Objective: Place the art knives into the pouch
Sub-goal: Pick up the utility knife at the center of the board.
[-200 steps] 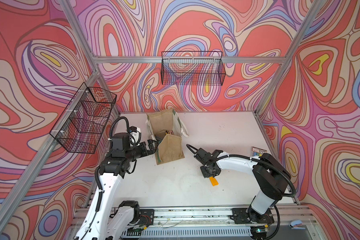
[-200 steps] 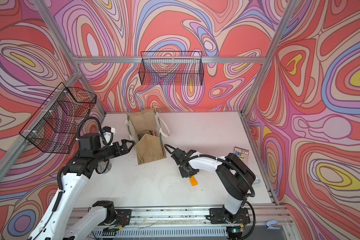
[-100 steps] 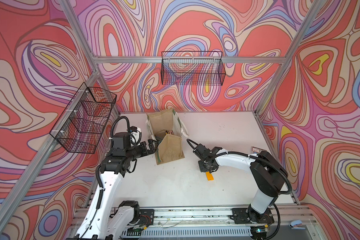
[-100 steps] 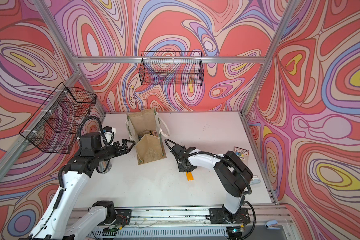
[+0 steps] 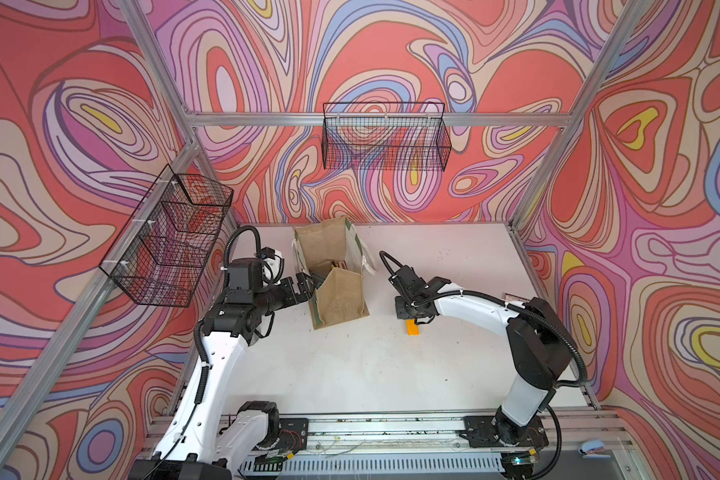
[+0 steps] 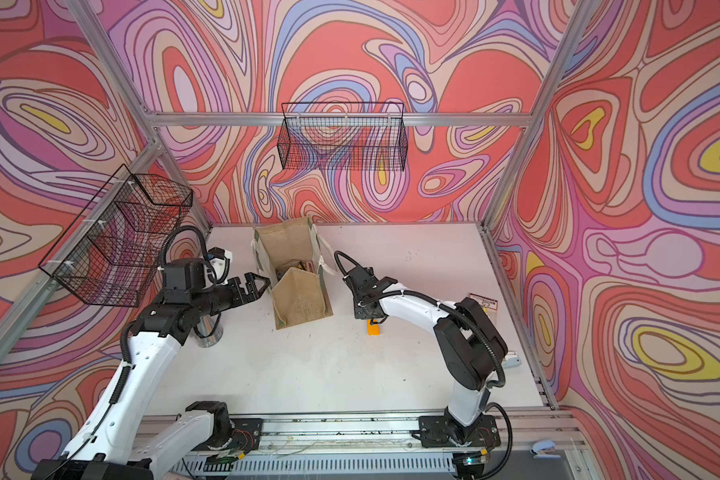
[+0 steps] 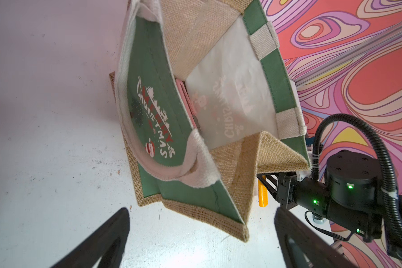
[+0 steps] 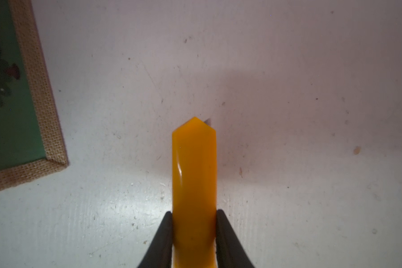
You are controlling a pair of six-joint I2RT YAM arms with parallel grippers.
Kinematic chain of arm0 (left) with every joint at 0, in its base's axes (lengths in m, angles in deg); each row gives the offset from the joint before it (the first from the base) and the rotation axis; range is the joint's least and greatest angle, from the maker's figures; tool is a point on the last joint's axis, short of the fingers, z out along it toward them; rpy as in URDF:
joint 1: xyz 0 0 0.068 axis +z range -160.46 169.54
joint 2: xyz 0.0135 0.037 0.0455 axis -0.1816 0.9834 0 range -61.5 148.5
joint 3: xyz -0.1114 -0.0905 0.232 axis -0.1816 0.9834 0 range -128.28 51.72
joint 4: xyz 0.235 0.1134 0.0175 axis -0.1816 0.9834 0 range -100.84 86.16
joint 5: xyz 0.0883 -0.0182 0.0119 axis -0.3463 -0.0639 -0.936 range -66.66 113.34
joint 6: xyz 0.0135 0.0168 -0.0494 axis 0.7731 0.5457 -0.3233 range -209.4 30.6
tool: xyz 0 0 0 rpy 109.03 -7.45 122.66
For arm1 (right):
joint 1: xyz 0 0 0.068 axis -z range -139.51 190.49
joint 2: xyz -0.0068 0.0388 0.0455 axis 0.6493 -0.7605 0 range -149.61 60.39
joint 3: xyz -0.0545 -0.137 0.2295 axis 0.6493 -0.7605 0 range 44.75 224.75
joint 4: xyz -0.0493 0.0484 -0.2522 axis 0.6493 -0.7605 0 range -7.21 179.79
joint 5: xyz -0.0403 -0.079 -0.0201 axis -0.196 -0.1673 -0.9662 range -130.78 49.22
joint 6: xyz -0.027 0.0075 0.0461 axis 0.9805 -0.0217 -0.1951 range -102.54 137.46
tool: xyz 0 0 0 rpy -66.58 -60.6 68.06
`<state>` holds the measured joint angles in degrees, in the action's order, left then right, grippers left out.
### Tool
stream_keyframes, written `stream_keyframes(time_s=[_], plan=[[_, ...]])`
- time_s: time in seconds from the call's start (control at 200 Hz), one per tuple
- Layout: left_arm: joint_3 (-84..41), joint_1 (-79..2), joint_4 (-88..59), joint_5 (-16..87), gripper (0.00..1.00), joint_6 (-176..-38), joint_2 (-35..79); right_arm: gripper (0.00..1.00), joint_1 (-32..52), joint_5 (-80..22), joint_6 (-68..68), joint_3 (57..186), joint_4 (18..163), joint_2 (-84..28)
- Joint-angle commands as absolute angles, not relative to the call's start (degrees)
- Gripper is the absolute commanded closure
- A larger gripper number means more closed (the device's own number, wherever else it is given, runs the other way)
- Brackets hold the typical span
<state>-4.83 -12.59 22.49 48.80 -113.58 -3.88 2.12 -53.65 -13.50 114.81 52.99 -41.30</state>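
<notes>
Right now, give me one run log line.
right gripper shut on art knife | left gripper open near pouch | art knife not yet in pouch

One pouch (image 5: 341,295) and one orange art knife (image 5: 412,328) are recorded. Two black wire baskets (image 5: 385,137) (image 5: 167,241) and two robot arms (image 5: 217,365) (image 5: 474,303) are counted. One pink item (image 7: 186,102) is noted.
</notes>
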Motion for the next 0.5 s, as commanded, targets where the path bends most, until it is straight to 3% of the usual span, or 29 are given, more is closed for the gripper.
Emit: stream_keyframes(time_s=[0.0, 0.265, 0.496], plan=[[-6.5, -12.3, 22.9, 48.0, 0.00, -112.9, -2.8, 0.89, 2.7, -56.7, -13.3, 117.4, 54.2, -41.5], [-8.0, -12.3, 25.0, 45.7, 0.00, -111.3, -1.3, 0.91, 3.1, -65.5, -9.9, 124.2, 55.0, -39.4], [-9.9, -12.2, 26.2, 44.1, 0.00, -111.7, 0.5, 0.91, 3.8, -68.2, -2.8, 138.3, 56.2, -40.8]])
